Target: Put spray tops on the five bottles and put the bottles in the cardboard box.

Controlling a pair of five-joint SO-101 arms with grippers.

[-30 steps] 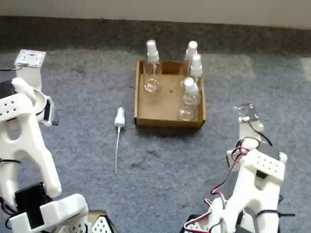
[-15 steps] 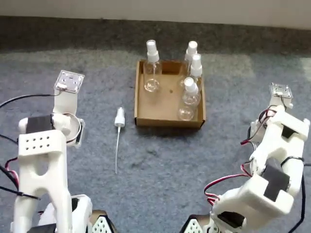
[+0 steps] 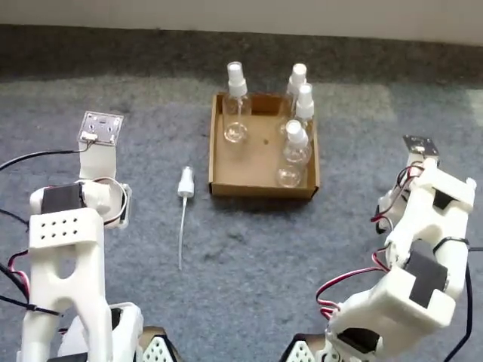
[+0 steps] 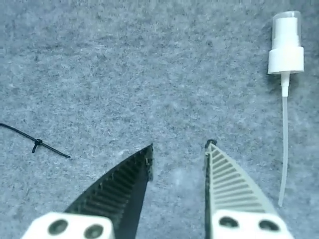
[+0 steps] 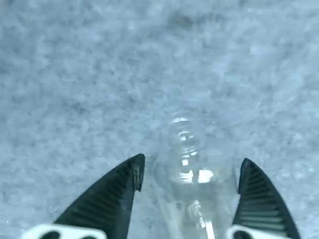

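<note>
Spray top flat, tube toward arms; bottle seemingly uncapped.

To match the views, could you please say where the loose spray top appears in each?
High view: spray top, left of the cardboard box.
Left wrist view: spray top ahead of the open left gripper, off to one side.
Right wrist view: an uncapped bottle instead.
Shared landmark: the grey carpet.

The white left arm has swung inward from the far left toward the loose white spray top with its long dip tube (lately barely shifting). The white right arm swung outward, then edged back toward the shallow cardboard box.
</note>
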